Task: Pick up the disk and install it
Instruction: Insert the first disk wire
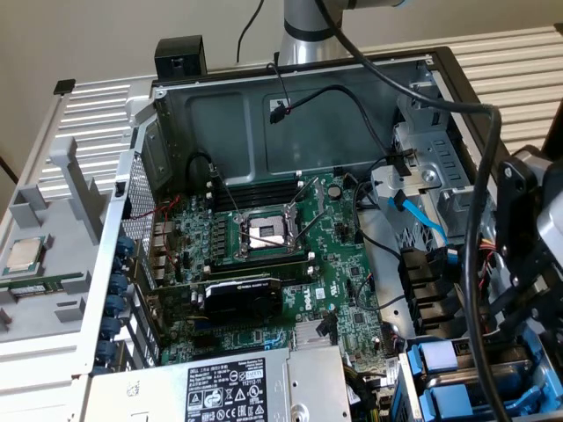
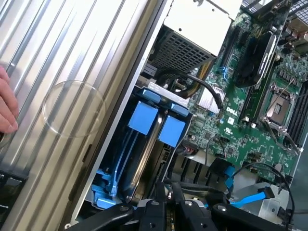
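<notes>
- Keeping claw point(image 2: 168, 193) fingers drawn nearly together; not telling from these views whether anything is gripped.
- Hanging near the drive bay point(image 1: 457, 378), at five o'clock of the open computer case point(image 1: 352, 114) in the exterior view.
- Finding the disk point(image 2: 172, 131) sitting in that bay, just beside a second blue carrier point(image 2: 144, 118).
- Noting a person's hand point(image 2: 7, 103) lying on the ribbed surface point(image 2: 62, 57).
</notes>
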Robot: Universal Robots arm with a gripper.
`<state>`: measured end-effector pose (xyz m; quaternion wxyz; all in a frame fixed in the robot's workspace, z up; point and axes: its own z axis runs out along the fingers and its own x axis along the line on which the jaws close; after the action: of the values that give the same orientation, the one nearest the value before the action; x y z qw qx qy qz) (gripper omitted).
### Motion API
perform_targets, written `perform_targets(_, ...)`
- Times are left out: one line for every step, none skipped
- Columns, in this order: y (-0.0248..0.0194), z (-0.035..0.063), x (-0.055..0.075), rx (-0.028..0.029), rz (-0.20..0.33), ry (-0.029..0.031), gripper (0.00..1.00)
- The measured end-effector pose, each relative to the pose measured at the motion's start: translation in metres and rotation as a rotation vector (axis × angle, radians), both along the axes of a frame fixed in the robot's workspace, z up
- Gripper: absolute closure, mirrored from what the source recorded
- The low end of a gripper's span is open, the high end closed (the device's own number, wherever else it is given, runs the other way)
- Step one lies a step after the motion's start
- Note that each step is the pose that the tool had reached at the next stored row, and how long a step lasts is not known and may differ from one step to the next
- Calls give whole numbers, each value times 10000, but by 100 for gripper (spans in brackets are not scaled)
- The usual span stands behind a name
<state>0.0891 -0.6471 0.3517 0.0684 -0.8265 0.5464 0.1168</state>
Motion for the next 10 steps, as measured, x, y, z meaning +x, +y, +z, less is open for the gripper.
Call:
perform_targets(13, 4, -5, -101, 0, 0, 83)
perform_targets(28, 7, -10, -208, 0, 0, 83)
perform_targets(43, 10, -15, -316, 0, 0, 83)
perform_targets(57, 14, -19, -436, 0, 0, 83)
perform_targets(70, 15, -22, -554, 0, 0, 83)
perform_targets(84, 19, -25, -669, 0, 0, 83)
perform_targets(98, 22, -28, -777, 0, 0, 83)
perform_targets(114, 28, -30, -879, 0, 0, 83)
perform_targets(130, 35, -32, -965, 1, 0, 83)
perform_targets(145, 43, -34, -1050, 0, 0, 83)
